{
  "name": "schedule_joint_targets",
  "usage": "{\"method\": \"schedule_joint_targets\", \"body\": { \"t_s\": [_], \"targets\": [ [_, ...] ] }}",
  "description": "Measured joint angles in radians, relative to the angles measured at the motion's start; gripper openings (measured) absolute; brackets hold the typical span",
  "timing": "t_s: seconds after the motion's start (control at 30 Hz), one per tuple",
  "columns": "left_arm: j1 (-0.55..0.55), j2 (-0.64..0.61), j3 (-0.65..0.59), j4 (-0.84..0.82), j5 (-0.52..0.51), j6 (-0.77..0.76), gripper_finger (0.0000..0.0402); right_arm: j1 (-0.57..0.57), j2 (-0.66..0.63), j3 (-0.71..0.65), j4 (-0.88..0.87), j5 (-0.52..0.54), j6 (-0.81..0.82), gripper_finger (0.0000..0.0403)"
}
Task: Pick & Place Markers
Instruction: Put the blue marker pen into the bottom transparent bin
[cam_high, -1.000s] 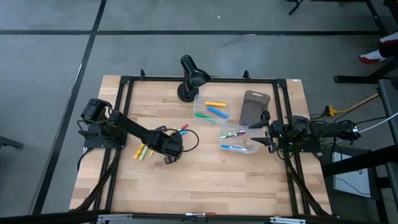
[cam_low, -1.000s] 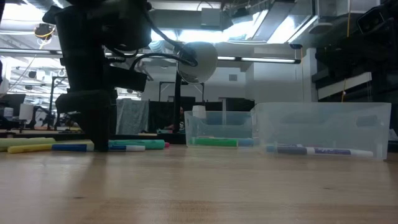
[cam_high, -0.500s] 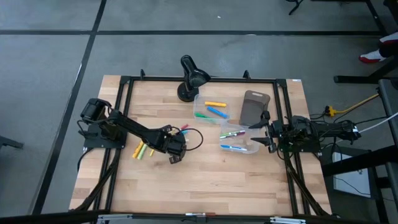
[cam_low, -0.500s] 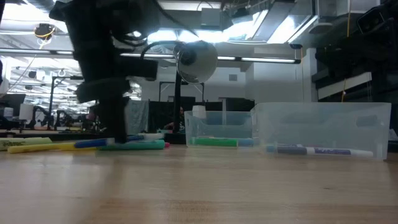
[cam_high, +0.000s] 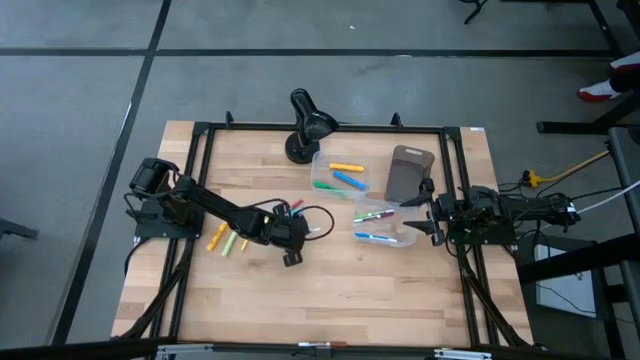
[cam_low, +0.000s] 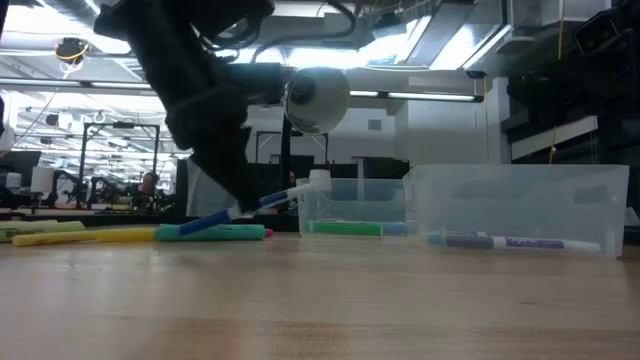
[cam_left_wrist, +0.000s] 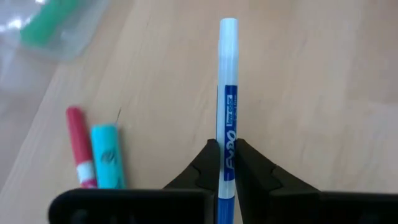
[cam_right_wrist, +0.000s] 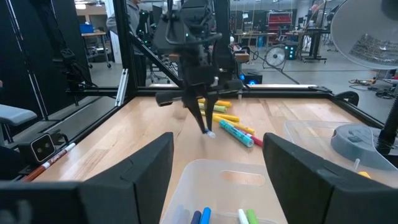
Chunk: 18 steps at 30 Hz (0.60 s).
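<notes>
My left gripper (cam_high: 294, 238) hangs over the middle of the table, shut on a blue marker with a white end (cam_left_wrist: 227, 93). In the low view that marker (cam_low: 268, 204) slants, white end higher. More markers lie flat on the wood: yellow, orange and green ones (cam_high: 228, 240) to the left, and a red one (cam_left_wrist: 77, 144) beside a teal one (cam_left_wrist: 106, 155). Two clear bins (cam_high: 340, 175) (cam_high: 385, 226) hold further markers. At the table's right edge my right gripper (cam_right_wrist: 217, 177) waits open and level, with nothing between its fingers. My left gripper pinches the blue marker's printed barrel (cam_left_wrist: 227, 134) between its two fingers (cam_left_wrist: 205, 163). The fingers slant down from the table's left side. The marker reaches out ahead of them, tilted with its white end up. Whether its lower blue end (cam_low: 212, 222) touches the table I cannot tell.
A black desk lamp (cam_high: 306, 125) stands at the far edge behind the bins. A grey-brown tray (cam_high: 408, 172) lies at the far right. Bare wood fills the near half of the table (cam_high: 330, 300). A black frame rail (cam_high: 200, 180) runs round the board.
My left gripper has gone toward the table's right edge and up, tipping to a shallower slant while staying shut. The blue marker has come out of the row on the wood and gone with it, its white end rising.
</notes>
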<state>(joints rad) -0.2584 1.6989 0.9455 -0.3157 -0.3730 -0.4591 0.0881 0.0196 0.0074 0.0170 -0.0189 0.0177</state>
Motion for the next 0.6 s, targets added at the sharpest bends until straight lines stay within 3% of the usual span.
{"method": "schedule_joint_targets", "body": {
  "t_s": [0.6],
  "targets": [
    [0.029, -0.002, 0.001, 0.366, 0.032, 0.159, 0.0023, 0.0, 0.0, 0.0, 0.0, 0.0, 0.0, 0.0244]
  ]
}}
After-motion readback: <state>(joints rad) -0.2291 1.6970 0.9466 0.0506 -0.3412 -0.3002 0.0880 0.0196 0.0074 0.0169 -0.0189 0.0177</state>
